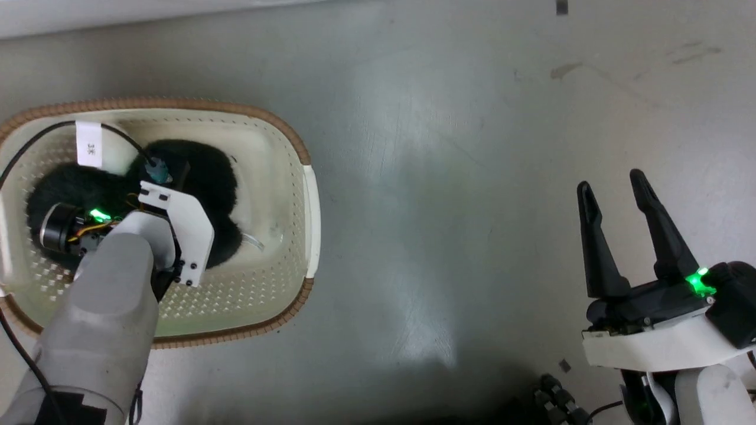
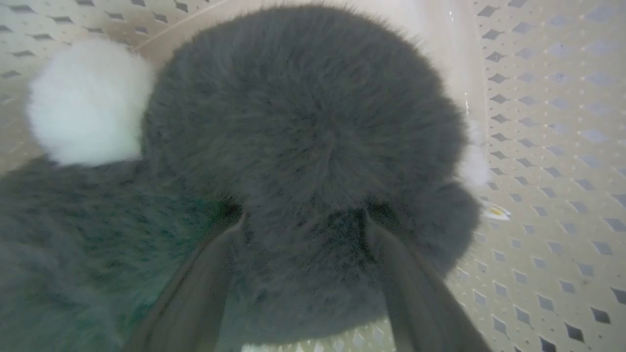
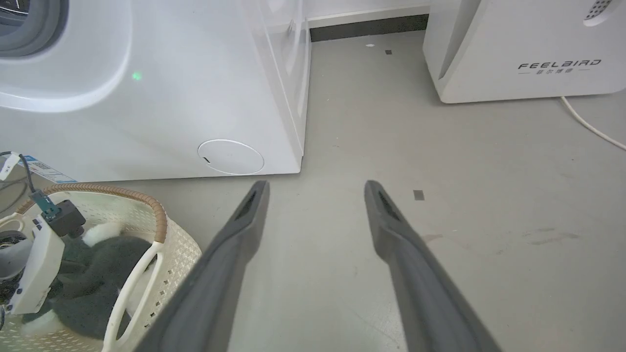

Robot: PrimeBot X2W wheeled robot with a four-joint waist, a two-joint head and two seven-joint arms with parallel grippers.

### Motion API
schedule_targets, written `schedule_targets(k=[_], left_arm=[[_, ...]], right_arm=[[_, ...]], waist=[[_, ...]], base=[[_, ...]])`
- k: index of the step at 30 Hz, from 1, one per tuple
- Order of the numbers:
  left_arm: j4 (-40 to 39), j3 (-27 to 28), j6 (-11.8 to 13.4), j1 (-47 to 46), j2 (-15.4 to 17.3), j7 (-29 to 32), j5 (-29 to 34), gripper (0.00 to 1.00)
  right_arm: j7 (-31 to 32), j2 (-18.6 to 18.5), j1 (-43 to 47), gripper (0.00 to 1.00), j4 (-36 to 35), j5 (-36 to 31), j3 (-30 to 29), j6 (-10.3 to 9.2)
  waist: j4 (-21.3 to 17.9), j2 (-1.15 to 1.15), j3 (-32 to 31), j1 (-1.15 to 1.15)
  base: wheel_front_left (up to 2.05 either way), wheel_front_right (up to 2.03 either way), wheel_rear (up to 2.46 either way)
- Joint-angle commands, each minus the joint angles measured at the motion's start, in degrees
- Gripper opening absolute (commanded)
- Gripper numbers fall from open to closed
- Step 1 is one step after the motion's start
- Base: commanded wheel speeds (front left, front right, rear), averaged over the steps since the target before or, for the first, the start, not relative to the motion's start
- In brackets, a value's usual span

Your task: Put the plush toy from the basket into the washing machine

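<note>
Right now we are holding our left jaws down inside the basket (image 1: 295, 147), spread wide on either side of a black lobe of the plush toy (image 1: 207, 171). Both fingers (image 2: 195, 288) are pressing their tips into the fur without clenching on it. The toy is lying on the basket's bottom, black fur uppermost, with a white patch (image 2: 88, 102) showing beside the perforated wall. The basket is sitting on the grey floor (image 1: 472, 177), just in front of the washing machine (image 3: 171, 98). Our right jaws are hanging released and empty over bare floor, well apart from the basket, their fingers (image 1: 596, 248) pointing toward the floor between the washing machine and a white FEELBIRD appliance (image 3: 513, 49).
</note>
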Motion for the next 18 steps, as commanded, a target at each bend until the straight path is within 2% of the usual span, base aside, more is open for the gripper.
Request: schedule_targets(k=[1, 8, 9, 14, 18], left_arm=[[2.01, -0.53, -0.18, -0.84, 0.65, 0.53, 0.03, 1.0], [6.2, -1.17, -0.65, -3.56, 0.76, -0.36, -2.17, 1.0], [6.79, -1.14, -0.66, -3.85, 0.76, -0.76, -2.6, 0.0], [9.81, -1.45, -1.08, -4.04, 0.59, -1.6, -4.6, 0.0], [11.14, -1.25, -1.13, -3.14, -0.16, -4.59, -6.08, 0.0]], right_arm=[[-0.68, -0.01, -1.33, 1.0, -0.44, 0.56, 0.12, -0.05], [-1.51, -0.01, -2.3, 1.0, -0.72, 1.08, 0.3, -0.05], [-1.63, -0.01, -2.42, 1.0, -0.68, 1.1, 0.32, -0.05], [-2.23, -0.01, -2.9, 1.0, -0.62, 1.22, 0.24, -0.05], [-2.49, -0.01, -2.9, 1.0, -0.28, 0.83, -0.14, -0.05]], waist=[[-0.42, 0.0, 1.4, 0.0], [-0.68, 0.0, 4.8, 0.0], [-0.71, 0.0, 5.05, 0.0], [-1.0, 0.0, 4.77, 0.0], [-0.64, 0.0, 2.14, 0.0]], base=[[0.0, 0.0, 0.0], [0.0, 0.0, 0.0], [0.0, 0.0, 0.0], [0.0, 0.0, 0.0], [0.0, 0.0, 0.0]])
